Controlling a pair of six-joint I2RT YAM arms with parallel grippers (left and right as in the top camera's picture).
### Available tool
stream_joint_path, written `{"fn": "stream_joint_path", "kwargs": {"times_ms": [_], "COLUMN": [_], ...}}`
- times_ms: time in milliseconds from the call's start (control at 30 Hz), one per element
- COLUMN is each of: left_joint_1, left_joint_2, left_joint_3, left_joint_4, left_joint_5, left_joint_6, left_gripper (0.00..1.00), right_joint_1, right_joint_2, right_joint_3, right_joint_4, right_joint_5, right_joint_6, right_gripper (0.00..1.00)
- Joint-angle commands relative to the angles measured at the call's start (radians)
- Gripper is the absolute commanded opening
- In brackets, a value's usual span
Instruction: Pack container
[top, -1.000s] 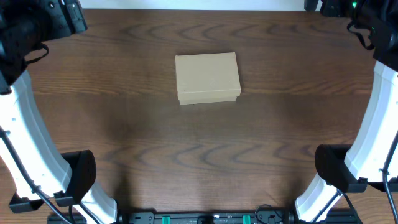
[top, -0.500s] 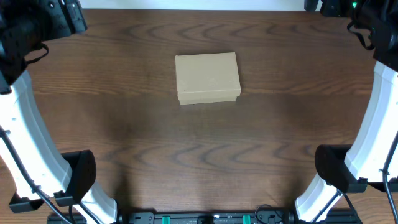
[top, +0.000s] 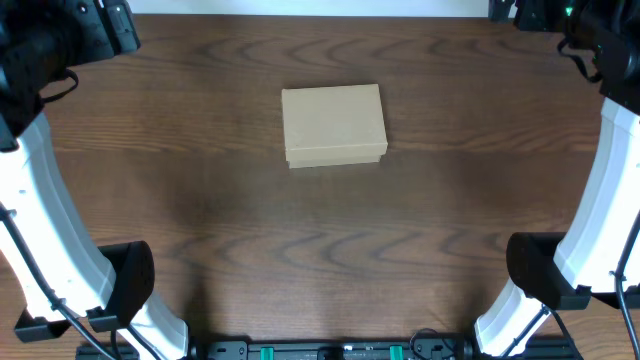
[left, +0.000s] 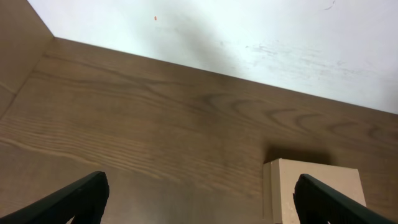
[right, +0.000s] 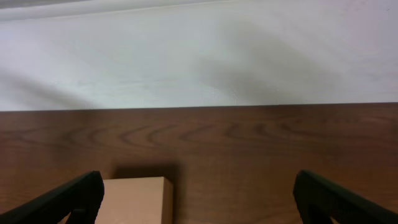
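Fig. Container (top: 334, 125), lid down, lay upper centre of the overhead frame on the table (top: 300, 250). Cardboard, so I judged it light, fairly stiff, dentable, not slippery; best taken across opp. side walls. My left gripper (left: 205, 199) and right gripper (right: 199, 202) stood wide apart, empty, well clear of it. Contents were hidden; the hinge side was prob. at the far edge. Both wrist views cropped the box.

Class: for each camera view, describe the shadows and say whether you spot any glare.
Overhead: even light, no glare; the box casts hardly any shadow on the table. Left wrist: a dark shadow behind the box, grey patches on the wall. Right wrist: a similar shadow behind the box, wall unevenly shaded.
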Motion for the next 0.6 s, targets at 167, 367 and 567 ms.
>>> {"fn": "stream_joint_path", "kwargs": {"times_ms": [167,367,567], "left_joint_1": [0.003,0.003,0.003], "left_joint_2": [0.000,0.000,0.000], "left_joint_3": [0.010,0.010,0.010], "left_joint_4": [-0.003,-0.003,-0.003], "left_joint_5": [-0.006,-0.006,-0.006], "left_joint_6": [0.003,0.003,0.003], "left_gripper": [0.96,0.96,0.96], "right_joint_1": [-0.002,-0.002,-0.002], "right_joint_2": [-0.229,-0.488,-0.733], "right_joint_3": [-0.177,-0.589,-0.968], "right_joint_4": [0.048,0.279,0.431], "right_joint_5": [0.022,0.032,0.033], "right_joint_6": [-0.005,-0.005,-0.002], "right_gripper": [0.99,0.99,0.99]}}
